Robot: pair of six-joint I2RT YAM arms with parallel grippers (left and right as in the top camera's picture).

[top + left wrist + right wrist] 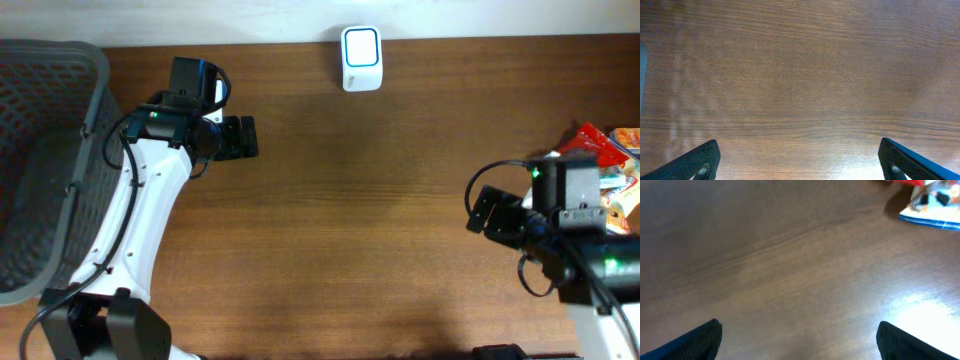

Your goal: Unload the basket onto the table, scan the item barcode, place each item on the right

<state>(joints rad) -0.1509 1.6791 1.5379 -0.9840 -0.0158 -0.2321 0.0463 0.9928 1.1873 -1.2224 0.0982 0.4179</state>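
Basket (40, 150) of grey mesh fills the left edge of the worktop (380, 260); beside it the left gripper (250, 137) hangs wide open, empty. A white scanner (361, 58) sits at the far edge, near the middle. Further right the right gripper (480, 213) gapes wide, empty, with colourful packets (595, 140), probably snacks, just behind it at the right edge.

dark brown wood-grain surface (380, 220) with a soft sheen, grey plastic mesh basket (50, 90) looking matt, white scanner (361, 58) in smooth glossy plastic, shiny printed snack packets (615, 165), matt black finely textured fingers (695, 162) on the left hand (799, 150), smooth white shell on the left arm (140, 210)
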